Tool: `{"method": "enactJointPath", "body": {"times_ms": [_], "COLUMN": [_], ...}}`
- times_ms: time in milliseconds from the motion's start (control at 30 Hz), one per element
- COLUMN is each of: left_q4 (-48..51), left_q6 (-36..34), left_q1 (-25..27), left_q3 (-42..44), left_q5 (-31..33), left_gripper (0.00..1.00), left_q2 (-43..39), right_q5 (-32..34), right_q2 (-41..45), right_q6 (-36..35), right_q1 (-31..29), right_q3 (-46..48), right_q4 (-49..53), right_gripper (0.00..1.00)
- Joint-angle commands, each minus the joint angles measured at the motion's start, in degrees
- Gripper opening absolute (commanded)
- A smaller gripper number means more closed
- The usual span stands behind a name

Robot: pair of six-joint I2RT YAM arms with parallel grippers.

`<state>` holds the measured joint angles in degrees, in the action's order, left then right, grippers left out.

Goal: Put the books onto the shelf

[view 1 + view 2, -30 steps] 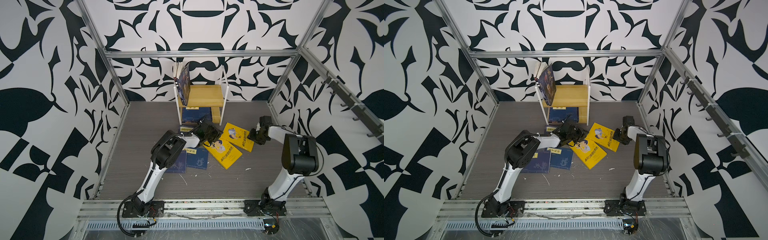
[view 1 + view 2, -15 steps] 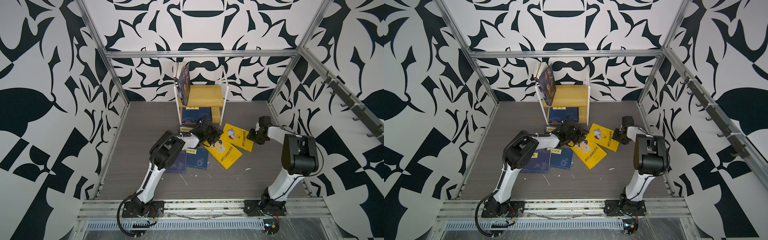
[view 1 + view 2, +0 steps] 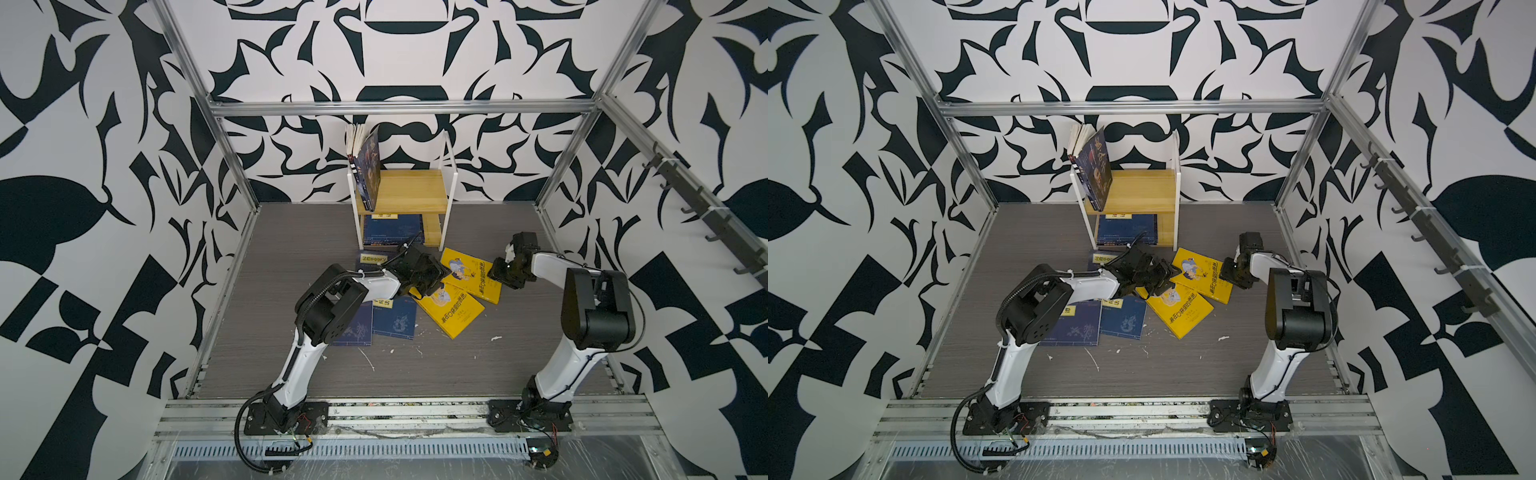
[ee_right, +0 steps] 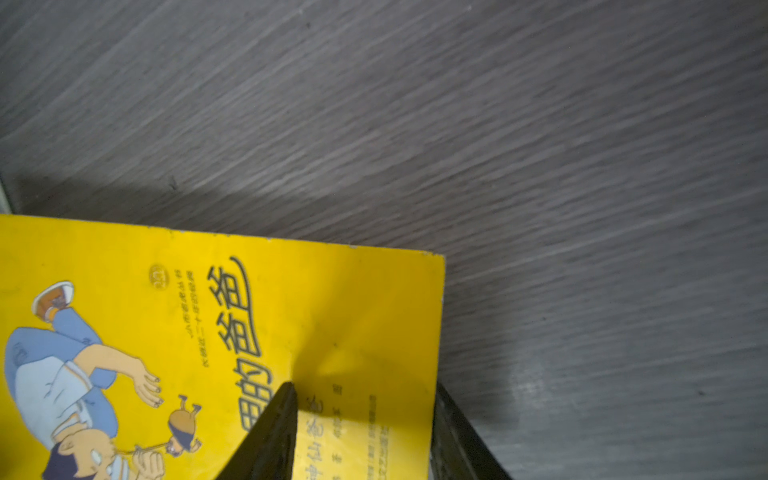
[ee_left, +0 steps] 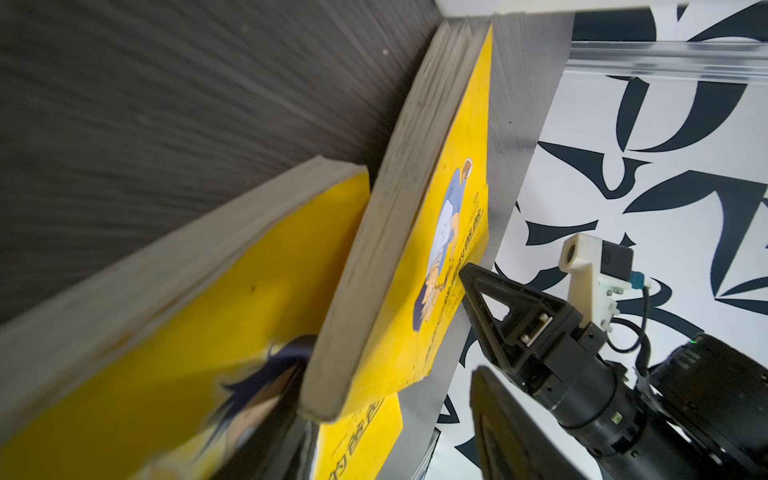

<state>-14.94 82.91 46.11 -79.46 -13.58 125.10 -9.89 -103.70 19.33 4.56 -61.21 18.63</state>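
Now the yellow book (image 3: 473, 273), on the floor in front of the shelf (image 3: 409, 193) at frame centre, is pinched at its right edge by the right gripper (image 3: 494, 275), while the left gripper (image 3: 430, 282) is spread at its left corner.

**Patterned cell, littered floor**

Black-and-white leaf-patterned wall panels (image 3: 83, 208) enclose a grey wood-grain floor (image 3: 291, 249), framed by silver aluminium bars (image 3: 399, 107). Small white scraps (image 3: 368, 361) lie scattered on the near floor. Dark metal hooks (image 3: 692, 205) line the right-hand rail.
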Motion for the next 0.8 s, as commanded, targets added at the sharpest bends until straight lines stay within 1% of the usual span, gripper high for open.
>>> {"method": "enactJointPath", "body": {"times_ms": [0, 100, 233, 300, 433, 467, 600, 667, 767], "left_q4": [5.7, 5.0, 4.1, 3.8, 3.0, 2.8, 1.6, 1.4, 1.2], "left_q6": [-0.1, -0.3, -0.3, -0.2, 1.0, 1.4, 2.7, 3.6, 3.9], "left_q1": [-0.7, -1.6, -2.4, -2.4, -2.3, -2.3, -2.3, -2.3, -1.9], "left_q3": [1.4, 0.0, -0.2, -0.3, 0.2, 0.2, 0.3, 0.1, -0.2], "left_q5": [1.0, 1.2, 1.9, 2.0, 1.7, 1.5, 1.0, 1.1, 0.7], "left_gripper": [0.57, 0.5, 0.37, 0.28, 0.03, 0.0, 0.0, 0.0, 0.0], "left_q2": [3.4, 4.9, 6.1, 6.4, 6.1, 6.0, 4.8, 3.7, 1.5], "right_q5": [-1.4, -1.1, -1.2, -1.3, -1.4, -1.5, -1.5, -0.7, 0.5], "right_q2": [-1.7, -1.4, -1.8, -2.0, -1.7, -1.6, 0.1, 2.6, 7.9], "right_q6": [-1.1, -1.3, -1.3, -1.3, -1.4, -1.6, -1.8, -1.8, -1.8], "right_q1": [-1.0, -1.0, -1.0, -1.0, -1.0, -1.0, -1.0, -1.0, -1.1], "right_q3": [1.6, 1.6, 1.6, 1.6, 1.9, 1.9, 2.0, 2.9, 5.2], "right_q4": [5.0, 5.2, 5.0, 5.0, 4.7, 4.5, 4.8, 4.5, 4.1], "right_gripper": [0.49, 0.49, 0.49, 0.49, 0.49, 0.49, 0.5, 0.56, 0.6]}}
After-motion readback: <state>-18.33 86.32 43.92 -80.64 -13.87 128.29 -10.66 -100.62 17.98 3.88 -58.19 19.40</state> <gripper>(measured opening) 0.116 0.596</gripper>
